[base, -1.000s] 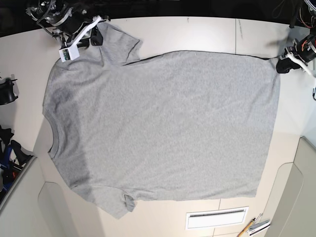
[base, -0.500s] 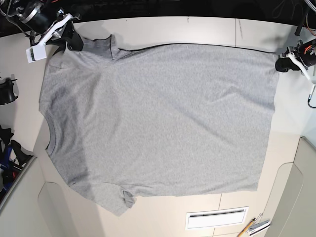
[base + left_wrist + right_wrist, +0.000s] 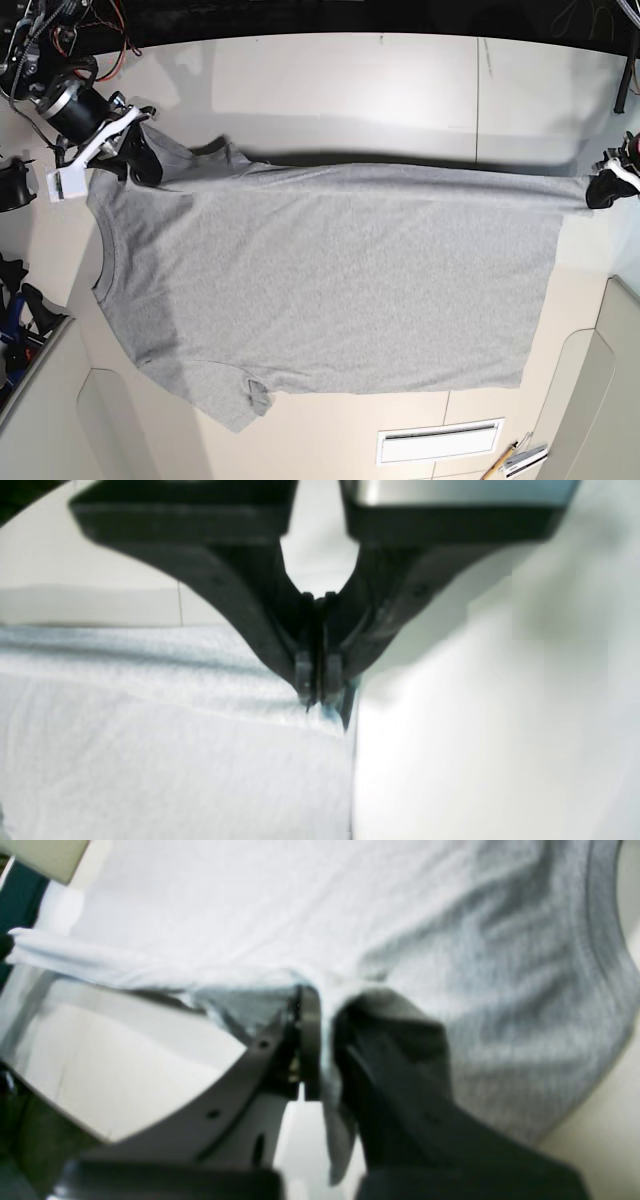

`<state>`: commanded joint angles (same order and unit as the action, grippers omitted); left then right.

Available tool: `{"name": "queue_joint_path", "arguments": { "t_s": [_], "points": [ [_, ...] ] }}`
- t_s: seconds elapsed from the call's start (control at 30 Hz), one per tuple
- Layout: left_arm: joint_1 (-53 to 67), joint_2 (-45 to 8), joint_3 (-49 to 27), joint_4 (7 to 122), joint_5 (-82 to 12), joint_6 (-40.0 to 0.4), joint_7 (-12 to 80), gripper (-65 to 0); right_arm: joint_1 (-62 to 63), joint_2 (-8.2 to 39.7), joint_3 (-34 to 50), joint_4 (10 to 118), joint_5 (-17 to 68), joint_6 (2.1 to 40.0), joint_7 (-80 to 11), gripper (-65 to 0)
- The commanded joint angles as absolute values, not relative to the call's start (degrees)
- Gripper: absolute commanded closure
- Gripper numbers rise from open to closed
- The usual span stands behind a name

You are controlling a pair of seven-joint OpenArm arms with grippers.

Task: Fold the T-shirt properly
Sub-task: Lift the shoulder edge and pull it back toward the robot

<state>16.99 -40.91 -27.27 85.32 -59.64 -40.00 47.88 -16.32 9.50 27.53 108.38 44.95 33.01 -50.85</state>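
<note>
The grey T-shirt (image 3: 330, 280) lies plain side up across the table, collar (image 3: 100, 260) at the left and hem at the right. Its far edge is lifted off the table and stretched between both grippers. My right gripper (image 3: 140, 160) is shut on the fabric at the far shoulder, where the far sleeve bunches up; in the right wrist view the cloth (image 3: 450, 940) is pinched between its fingers (image 3: 310, 1040). My left gripper (image 3: 597, 190) is shut on the far hem corner, seen close up in its own view (image 3: 318, 687) over the shirt (image 3: 150, 755). The near sleeve (image 3: 235, 400) lies flat.
Bare table (image 3: 350, 80) shows beyond the raised edge, with a shadow under it. A white slotted plate (image 3: 438, 441) and some tools (image 3: 515, 460) sit at the near right. Dark equipment (image 3: 12, 185) stands along the left edge. A lighter panel (image 3: 610, 400) borders the right.
Both grippers have carried the shirt's far edge toward the near side and raised it. The far sleeve has bunched up at the right gripper. More bare table shows behind.
</note>
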Motion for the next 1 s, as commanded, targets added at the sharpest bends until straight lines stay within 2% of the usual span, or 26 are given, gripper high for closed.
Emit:
{"name": "queue_joint_path", "arguments": {
  "t_s": [0.27,0.53,0.77,0.8,0.83,0.9,0.93,1.0],
  "points": [
    [8.3,-40.9,-19.3,78.0,-48.8,-40.0,38.4,0.0,-5.7,9.5,25.8,97.8,42.4,33.0,-50.4,0.0],
    [-2.2,-38.9,-15.6,68.2,-48.1,-40.0,37.0,0.0,3.4,9.5,25.7,88.3,41.0,33.5,-49.3,0.0],
    [-4.0,-36.3,-15.7,62.1,-46.1,-40.0,33.6,0.0,4.7,9.5,25.7,81.7,38.3,33.5,-45.2,0.0],
    [-3.9,-36.0,-15.7,61.7,-44.8,-40.0,32.6,0.0,4.7,9.5,25.7,80.9,37.9,33.5,-45.1,-2.1],
    [-3.9,-35.6,-15.7,61.5,-43.9,-40.0,31.8,-1.9,4.6,9.5,25.7,80.1,37.7,33.4,-45.2,-10.4],
    [-4.0,-34.9,-15.7,61.3,-43.4,-40.0,31.4,-13.4,3.9,9.4,25.7,79.5,37.7,33.4,-45.2,-24.9],
    [-4.0,-34.7,-15.7,61.3,-43.4,-40.0,31.1,-20.3,3.4,9.3,25.8,79.5,37.8,33.4,-45.6,-29.0],
    [-4.0,-34.8,-15.7,61.3,-43.4,-40.0,31.0,-34.5,3.1,9.3,25.8,79.6,39.6,33.5,-47.3,-30.4]
  ]
}}
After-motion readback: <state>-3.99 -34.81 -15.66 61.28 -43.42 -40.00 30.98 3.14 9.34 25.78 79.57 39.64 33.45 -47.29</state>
